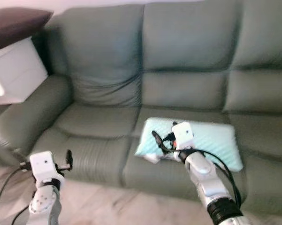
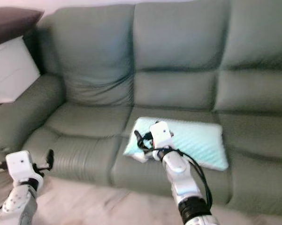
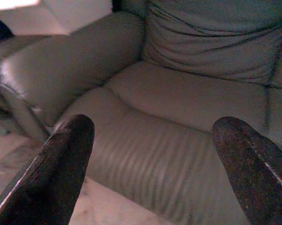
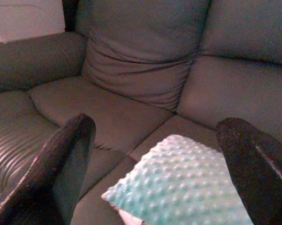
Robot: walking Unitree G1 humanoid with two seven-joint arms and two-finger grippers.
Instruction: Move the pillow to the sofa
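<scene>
Since the pillow (image 1: pixel 197 140) already lies flat on the sofa (image 1: pixel 178 84), on the middle seat cushion, looks all but finished — only backing the right claw (image 4: pixel 155 154) away seems left. Spread wide with nothing held, that claw, poised just over the pillow's near corner; likewise wide and empty, the left claw (image 3: pixel 155 154), low before the left seat. Seen from the head: whole pillow, both arms, a white box (image 1: pixel 16 70) beside the armrest — seen from the right wrist: the pillow's bumpy weave up close.
</scene>
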